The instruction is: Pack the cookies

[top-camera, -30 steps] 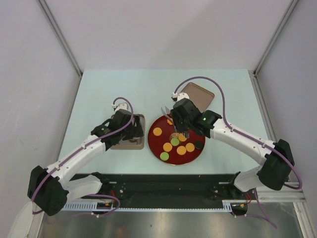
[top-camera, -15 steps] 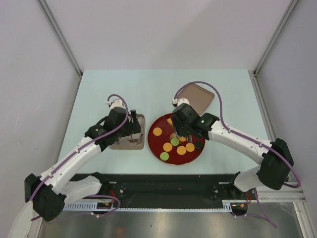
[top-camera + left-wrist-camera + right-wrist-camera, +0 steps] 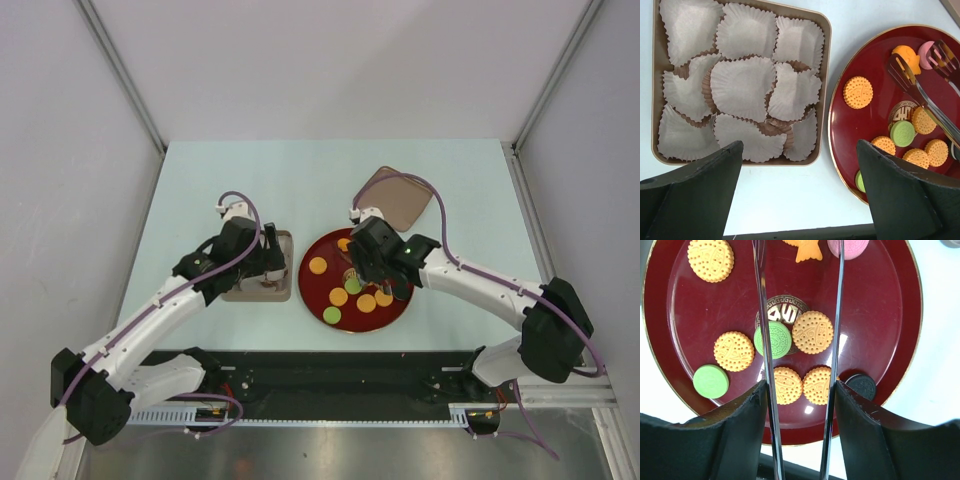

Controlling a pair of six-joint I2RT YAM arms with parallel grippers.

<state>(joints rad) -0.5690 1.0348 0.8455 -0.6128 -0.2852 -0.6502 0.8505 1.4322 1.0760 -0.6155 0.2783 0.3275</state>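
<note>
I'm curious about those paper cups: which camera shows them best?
The left wrist view: the paper cups fill their tray, pleats clear. In the top external view the left arm covers most; the right wrist view shows none.

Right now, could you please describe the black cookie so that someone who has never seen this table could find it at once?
Find the dark-red round plate on the table. Near its rim, two orange cookies lie side by side, and the black cookie sits beside them, just outside the tongs. It is the only black disc there.
</note>
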